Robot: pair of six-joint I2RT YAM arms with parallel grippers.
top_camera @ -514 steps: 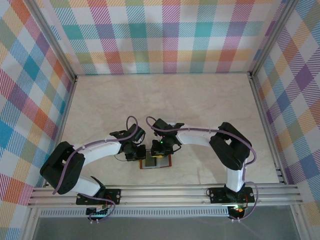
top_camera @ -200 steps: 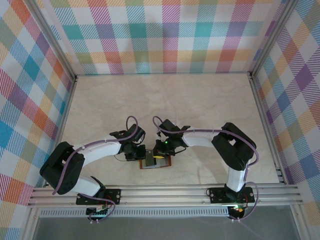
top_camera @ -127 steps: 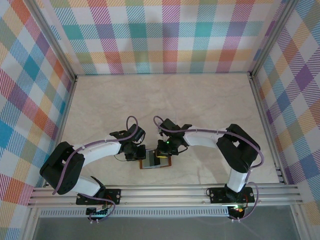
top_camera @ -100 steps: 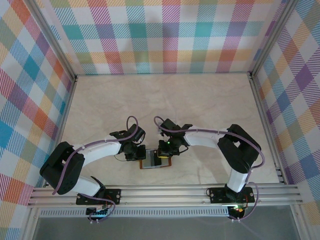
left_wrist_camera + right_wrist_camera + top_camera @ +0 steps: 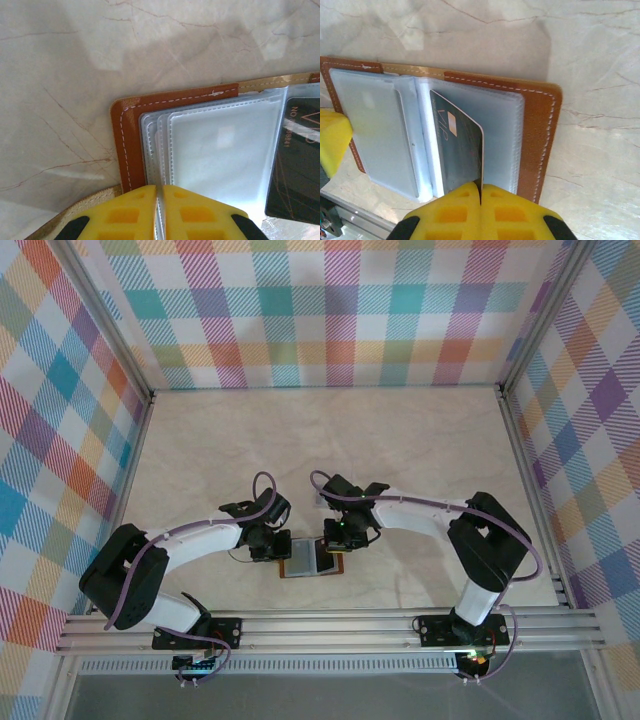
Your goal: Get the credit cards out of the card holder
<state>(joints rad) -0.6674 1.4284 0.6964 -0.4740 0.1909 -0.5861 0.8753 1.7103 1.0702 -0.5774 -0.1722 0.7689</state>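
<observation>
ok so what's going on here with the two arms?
The card holder lies open on the table. The left claw is shut on the clear sleeves of its left half, holding that side down. The right claw is shut on the edge of a dark card over the right half, tilted up from the pockets. Whether the card is fully free can't be told.

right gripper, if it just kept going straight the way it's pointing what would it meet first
The right gripper is shut on a dark card, so it would likely push that card into the clear sleeve of the card holder first, then meet the leather edge. Depth is unclear.
</observation>
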